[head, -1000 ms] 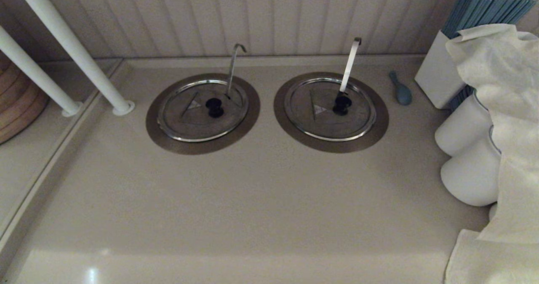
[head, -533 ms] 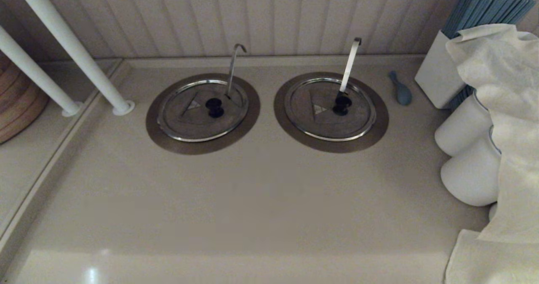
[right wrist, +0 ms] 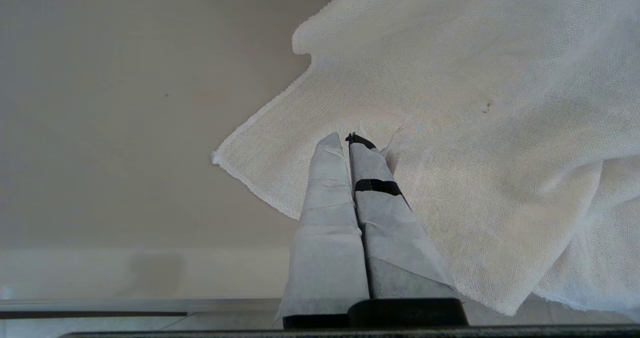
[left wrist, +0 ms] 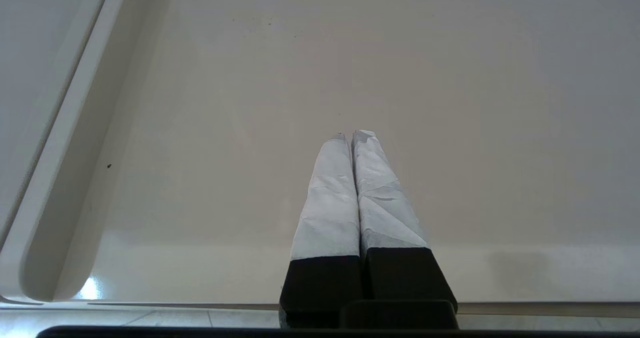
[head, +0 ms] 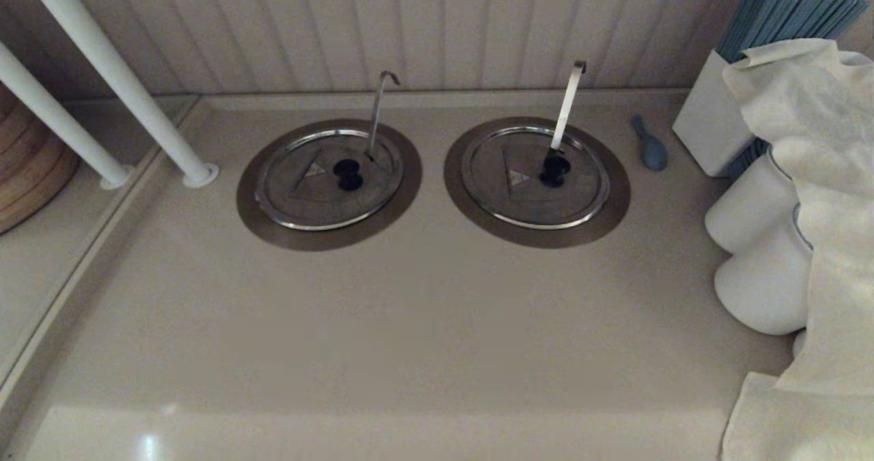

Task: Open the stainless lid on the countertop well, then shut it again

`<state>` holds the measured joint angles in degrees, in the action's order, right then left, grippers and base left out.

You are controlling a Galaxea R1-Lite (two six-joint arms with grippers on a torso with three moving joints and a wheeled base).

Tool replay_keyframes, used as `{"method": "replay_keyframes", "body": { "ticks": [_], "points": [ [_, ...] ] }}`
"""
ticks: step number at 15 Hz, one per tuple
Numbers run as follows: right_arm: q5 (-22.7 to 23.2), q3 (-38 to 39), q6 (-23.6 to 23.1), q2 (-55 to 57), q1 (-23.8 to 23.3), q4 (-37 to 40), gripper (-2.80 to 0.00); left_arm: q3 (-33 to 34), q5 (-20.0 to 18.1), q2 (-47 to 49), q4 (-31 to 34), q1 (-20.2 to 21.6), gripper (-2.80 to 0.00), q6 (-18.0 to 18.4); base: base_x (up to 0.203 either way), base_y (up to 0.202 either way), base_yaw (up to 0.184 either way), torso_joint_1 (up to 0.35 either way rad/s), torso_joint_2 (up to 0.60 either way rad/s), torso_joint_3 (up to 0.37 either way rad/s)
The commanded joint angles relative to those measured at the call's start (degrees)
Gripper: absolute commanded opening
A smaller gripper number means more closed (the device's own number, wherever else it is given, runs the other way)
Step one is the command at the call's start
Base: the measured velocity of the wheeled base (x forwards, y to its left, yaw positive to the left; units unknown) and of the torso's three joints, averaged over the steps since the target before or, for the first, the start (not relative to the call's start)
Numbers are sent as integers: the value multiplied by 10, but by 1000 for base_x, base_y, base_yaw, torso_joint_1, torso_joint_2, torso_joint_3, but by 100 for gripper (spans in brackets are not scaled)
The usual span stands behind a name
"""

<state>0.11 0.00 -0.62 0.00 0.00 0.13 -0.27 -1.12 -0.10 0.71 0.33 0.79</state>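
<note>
The stainless lid (head: 300, 198) lies flat and closed on the left countertop well, whose dull-bronze collar (head: 259, 225) rings it. A black knob (head: 347, 173) sits at its centre, a triangle sticker (head: 314, 169) beside it, and a thin curled-hook rod (head: 377, 109) rises through it. Neither arm shows in the head view. My left gripper (left wrist: 352, 136) is shut and empty above bare counter near the front edge. My right gripper (right wrist: 345, 138) is shut and empty above a white cloth (right wrist: 450, 127).
A twin lid (head: 526, 201) with a broad flat handle (head: 568, 102) sits to the right. White posts (head: 123, 85) stand at the back left. A blue object (head: 651, 148), a white holder (head: 710, 126), white jars (head: 758, 242) and the draped cloth (head: 819, 174) crowd the right side.
</note>
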Motion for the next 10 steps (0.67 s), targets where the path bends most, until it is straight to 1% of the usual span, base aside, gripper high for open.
{"method": "replay_keyframes", "body": {
  "ticks": [1,10],
  "points": [
    [1,0,-1,0,-1,0,-280,0,0,2,0,0,-280,0,0,0,0,0,0,0],
    [1,0,0,0,-1,0,-280,0,0,1,0,0,-280,-3,0,0,0,0,0,0]
  ]
}}
